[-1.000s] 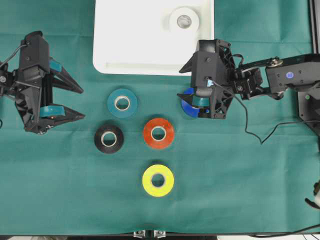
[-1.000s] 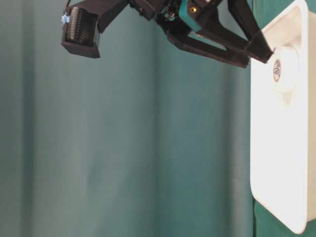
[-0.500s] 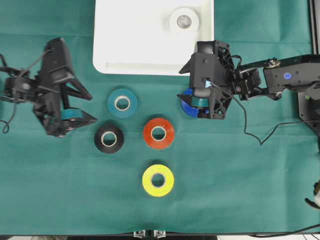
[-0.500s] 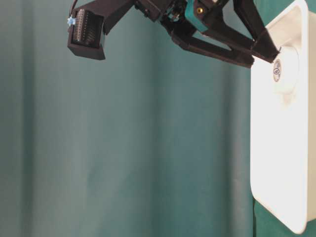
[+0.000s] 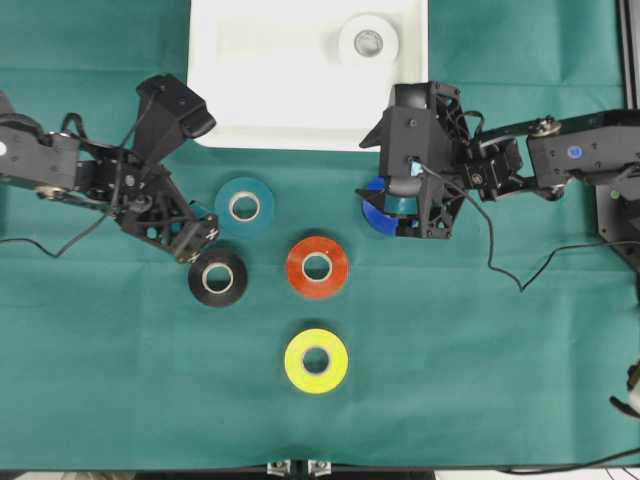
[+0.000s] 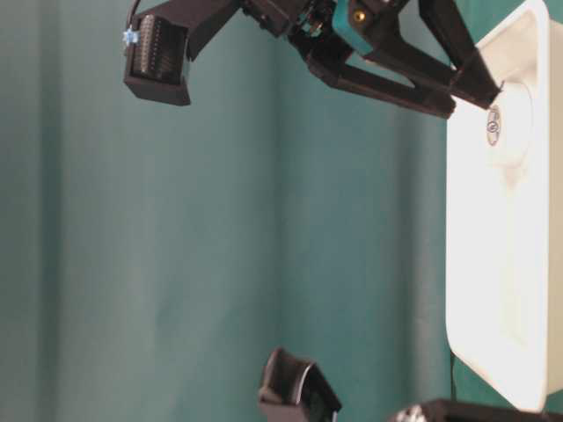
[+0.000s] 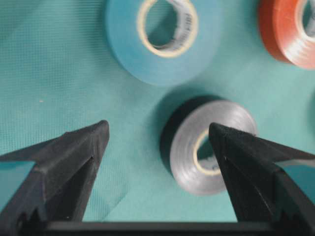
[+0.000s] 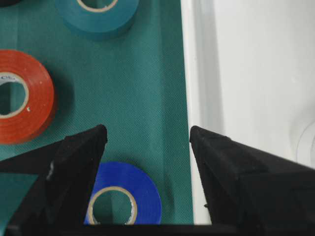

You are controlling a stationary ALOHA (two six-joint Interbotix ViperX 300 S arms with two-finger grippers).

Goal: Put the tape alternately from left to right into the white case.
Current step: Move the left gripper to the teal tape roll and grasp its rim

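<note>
Over the green-clothed counter (image 5: 480,380), left end effector (image 5: 197,238) is spread wide and empty, tips angled toward the gap between the teal roll (image 5: 245,206) and the black roll (image 5: 218,277); the wrist view shows the black roll (image 7: 209,147) sitting between the two fingers (image 7: 74,162), nearer the right one, not touched as far as I can tell. Right end effector (image 5: 425,205) also spread and empty, hanging above the blue roll (image 5: 378,213), just near of the white case (image 5: 230,100); its wrist view has the blue roll (image 8: 120,199) between the fingers (image 8: 231,162) with the case rim (image 8: 189,73) beside it. White roll (image 5: 369,42) lies flat inside the case, far right corner. Red-orange roll (image 5: 317,266) sits mid-counter, right of the black one; yellow roll (image 5: 316,361) is nearest, well apart from both end effectors. All five outside rolls lie flat on the cloth.
</note>
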